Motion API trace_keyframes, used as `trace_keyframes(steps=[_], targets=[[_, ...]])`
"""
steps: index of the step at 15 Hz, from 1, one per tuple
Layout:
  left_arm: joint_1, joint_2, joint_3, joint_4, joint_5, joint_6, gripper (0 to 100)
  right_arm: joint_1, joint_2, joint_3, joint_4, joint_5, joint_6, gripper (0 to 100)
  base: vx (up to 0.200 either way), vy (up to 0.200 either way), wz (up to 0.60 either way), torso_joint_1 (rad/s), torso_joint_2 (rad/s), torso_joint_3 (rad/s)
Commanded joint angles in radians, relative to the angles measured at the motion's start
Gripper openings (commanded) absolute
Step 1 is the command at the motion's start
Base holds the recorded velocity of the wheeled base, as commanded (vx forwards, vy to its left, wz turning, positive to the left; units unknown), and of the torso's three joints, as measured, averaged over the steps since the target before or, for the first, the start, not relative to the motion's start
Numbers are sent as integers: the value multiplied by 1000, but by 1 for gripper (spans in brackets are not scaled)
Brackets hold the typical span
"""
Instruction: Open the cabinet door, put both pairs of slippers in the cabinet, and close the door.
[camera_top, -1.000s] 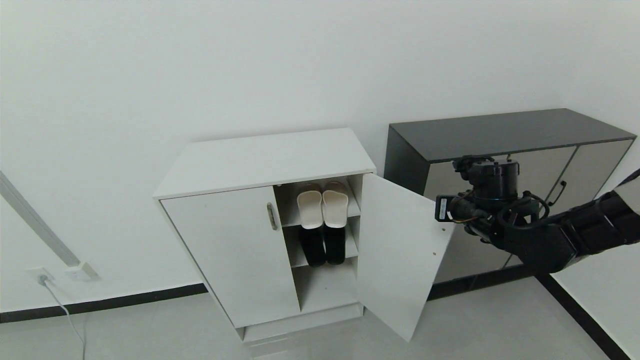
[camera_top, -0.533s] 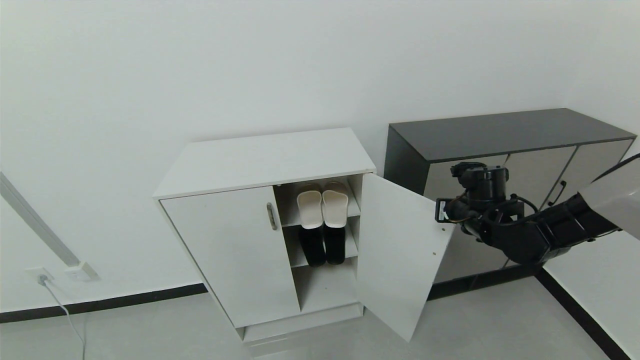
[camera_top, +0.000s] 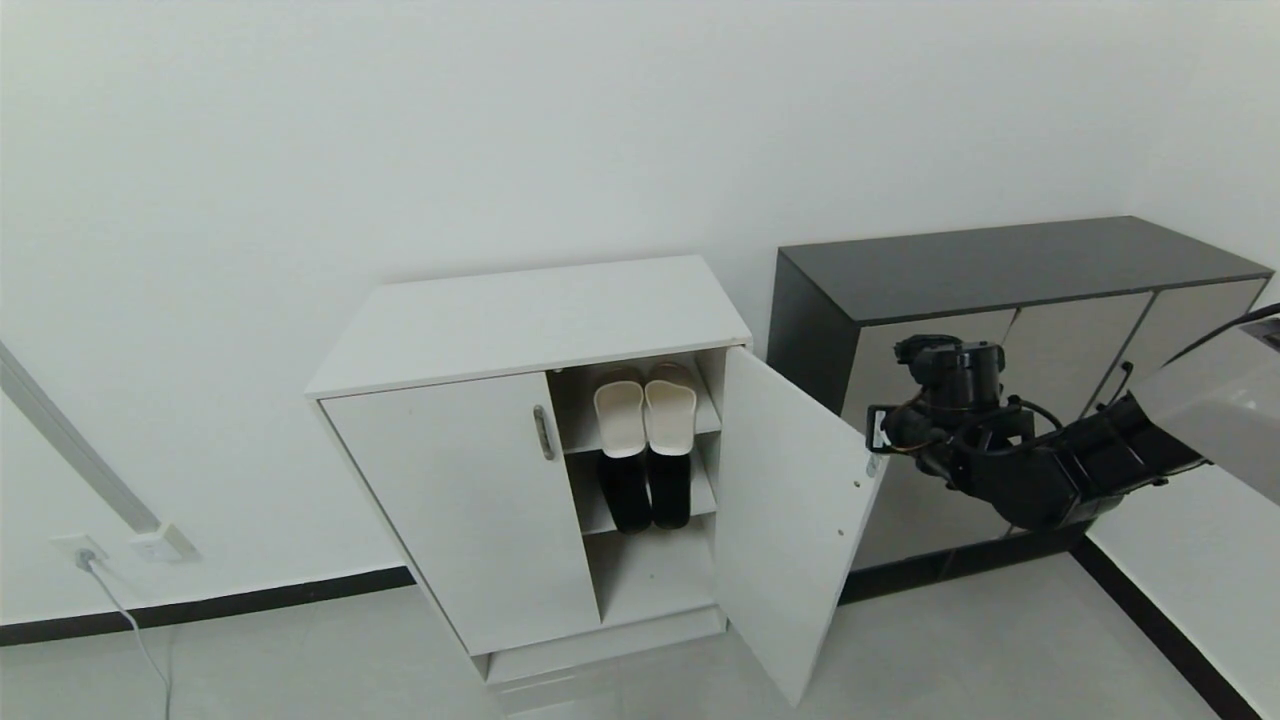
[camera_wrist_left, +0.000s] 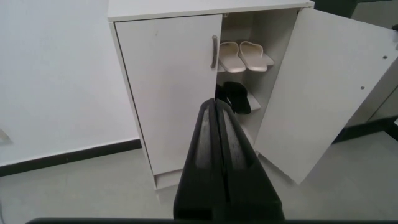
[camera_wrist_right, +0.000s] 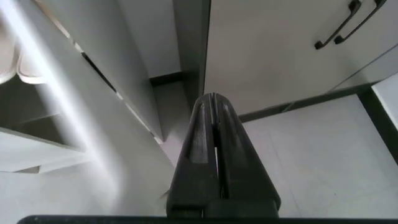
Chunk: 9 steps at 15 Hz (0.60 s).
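Observation:
The white cabinet (camera_top: 530, 320) has its left door (camera_top: 470, 510) closed and its right door (camera_top: 790, 520) standing partly open. A white pair of slippers (camera_top: 645, 415) lies on the upper shelf, and a black pair (camera_top: 648, 490) sits on the shelf below. My right gripper (camera_top: 877, 433) is at the outer edge of the open door, on its outer side; its fingers (camera_wrist_right: 205, 124) are shut with nothing held. My left gripper (camera_wrist_left: 215, 106) is shut and empty, held back in front of the cabinet (camera_wrist_left: 168, 74), where both pairs (camera_wrist_left: 245, 56) show.
A dark sideboard (camera_top: 1010, 265) with grey doors stands right of the white cabinet, close behind my right arm; its handle (camera_wrist_right: 339, 28) shows in the right wrist view. A wall socket with a cable (camera_top: 85, 555) is at the lower left. Open floor lies in front.
My right arm has moved left and the open door has swung a little toward the cabinet. The slippers and left door are unchanged.

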Motion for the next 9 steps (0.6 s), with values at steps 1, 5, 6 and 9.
trace_keyframes(steps=[1, 5, 6, 9], targets=[[0, 0, 0, 0, 0, -1, 0, 9, -17, 11, -1, 0, 1, 0, 0, 0, 0, 0, 0, 0], [0, 0, 0, 0, 0, -1, 0, 80, -61, 71, 3, 3, 2, 0, 0, 0, 0, 0, 0, 0], [0, 0, 0, 0, 0, -1, 0, 101, -67, 88, 3, 4, 4, 0, 0, 0, 0, 0, 0, 0], [0, 0, 0, 0, 0, -2, 0, 177, -87, 134, 9, 47, 30, 0, 0, 0, 0, 0, 0, 0]])
